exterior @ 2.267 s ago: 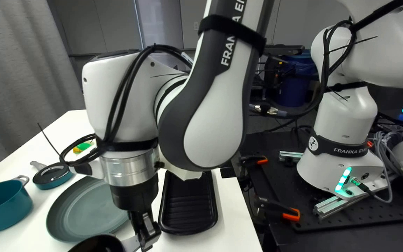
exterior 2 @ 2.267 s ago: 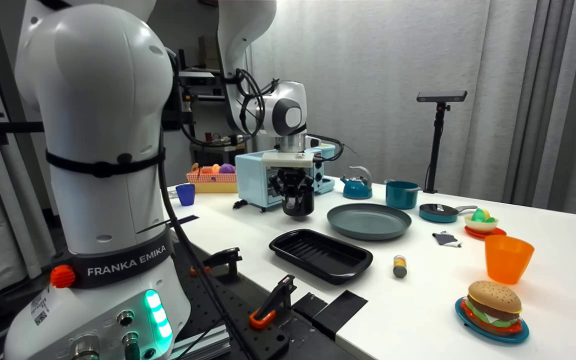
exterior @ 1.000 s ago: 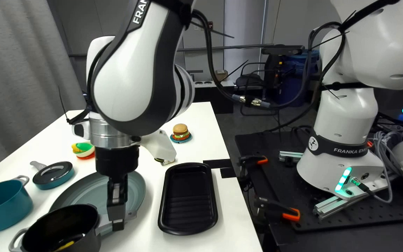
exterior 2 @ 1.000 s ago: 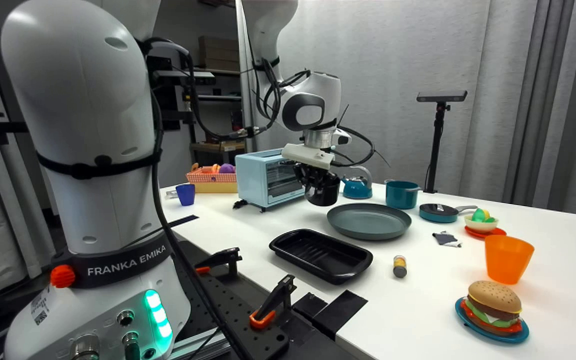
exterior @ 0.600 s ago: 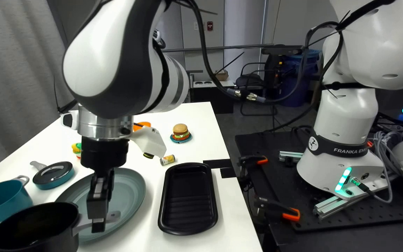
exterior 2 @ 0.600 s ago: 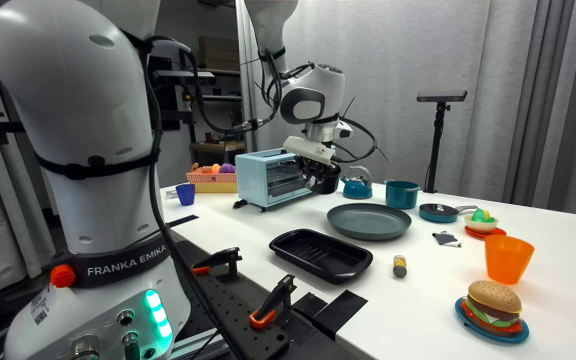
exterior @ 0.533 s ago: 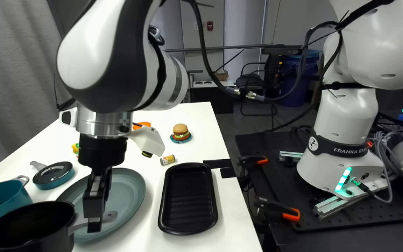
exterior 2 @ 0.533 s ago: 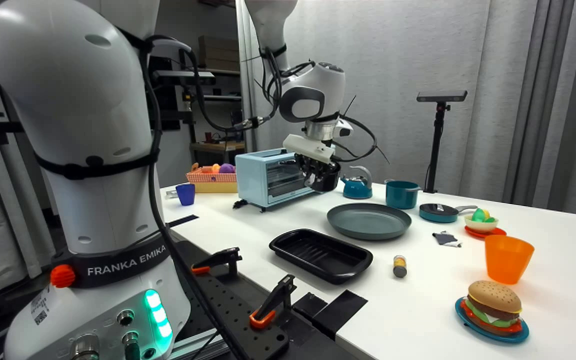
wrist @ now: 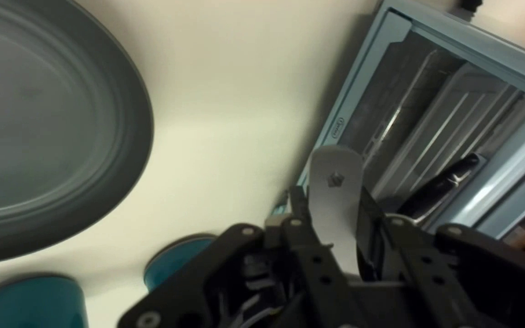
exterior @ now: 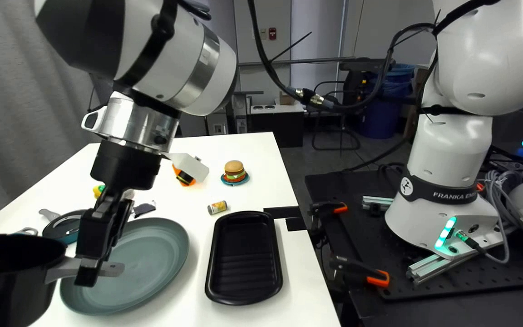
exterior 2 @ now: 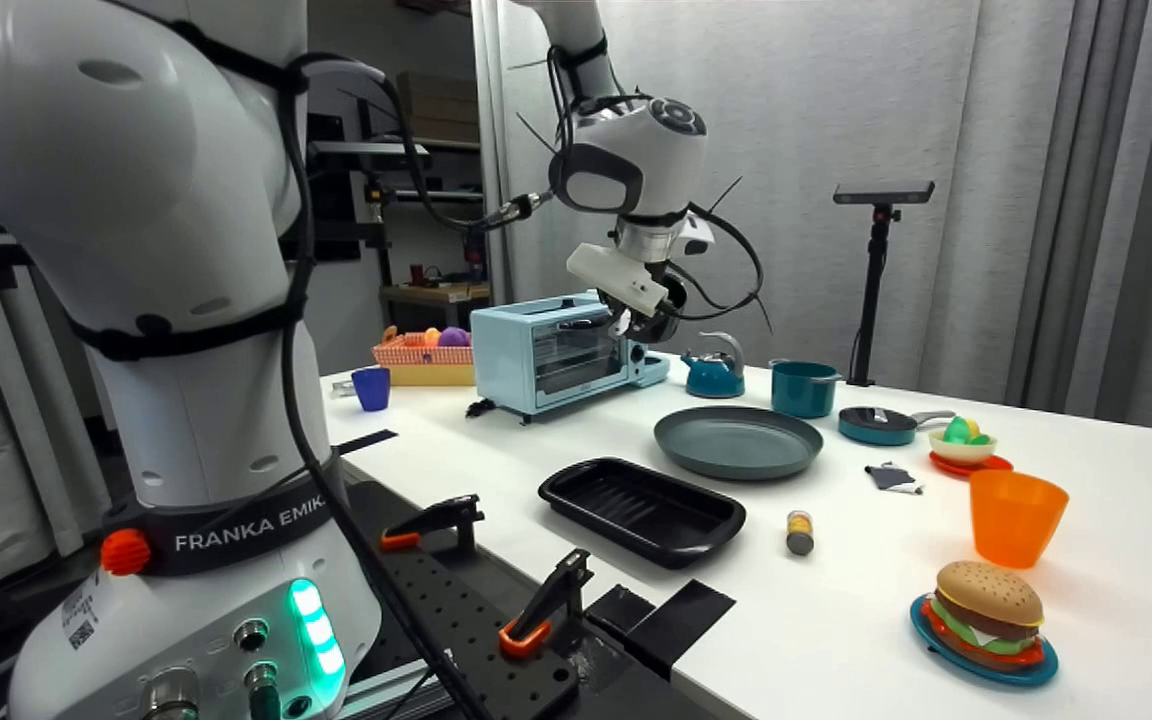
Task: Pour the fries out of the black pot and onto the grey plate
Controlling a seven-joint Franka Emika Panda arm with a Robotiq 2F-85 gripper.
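Nearest me, partly out of sight, the black pot [exterior: 9,286] hangs in the air, clear of the white table [exterior: 301,290]. Its inside is too dark for me to make out the fries. The gripper [exterior: 88,269] is clamped on the pot's grey handle [exterior: 111,270], and the wrist view shows its fingers [wrist: 372,221] on either side, with the handle's end poking out past them. Just beyond, the grey plate [exterior: 157,259] sits flat on the table; in an exterior view the handle's end shows against it. The black grill pan [exterior: 244,259] lies beside the plate, not touching. On the plate's other side stands the teal pot [exterior 2: 803,390], and past it the teal frying pan [exterior: 63,227], partly hidden behind the gripper. Farther off, a small yellow-labelled cylinder [exterior: 217,207] lies on its side. Past it I see the toy burger [exterior: 234,168] on its blue plate [exterior: 235,182], and the orange cup [exterior 2: 1016,515] standing upright. Beyond the table's far end stands a low cabinet [exterior: 276,127] with a white top.
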